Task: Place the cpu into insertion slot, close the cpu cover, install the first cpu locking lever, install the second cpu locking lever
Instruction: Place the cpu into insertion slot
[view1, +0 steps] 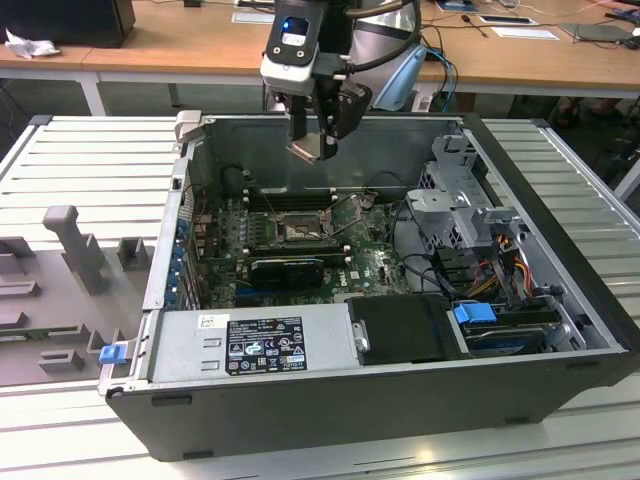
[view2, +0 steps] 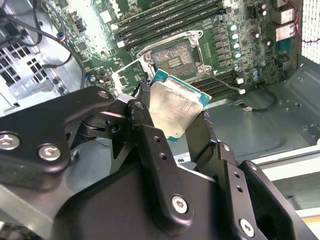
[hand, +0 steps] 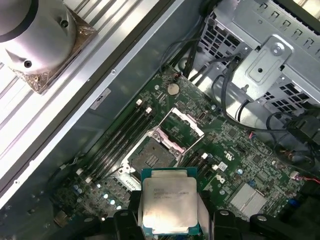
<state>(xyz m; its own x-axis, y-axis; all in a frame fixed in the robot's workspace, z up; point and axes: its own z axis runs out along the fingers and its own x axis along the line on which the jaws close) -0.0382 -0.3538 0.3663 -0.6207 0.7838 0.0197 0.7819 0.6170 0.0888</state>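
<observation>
Gripper clamps cpu (faint print) | above insertion slot; cpu cover open

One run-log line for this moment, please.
gripper: shut on cpu | held over open case | insertion slot: empty | cpu cover: raised open

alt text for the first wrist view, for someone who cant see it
The gripper holds the cpu between its jaws, metal face towards the camera, above the green motherboard inside an open computer case. On the board beyond it, the insertion slot lies uncovered, with the cpu cover hinged open and long black memory slots alongside.
</observation>
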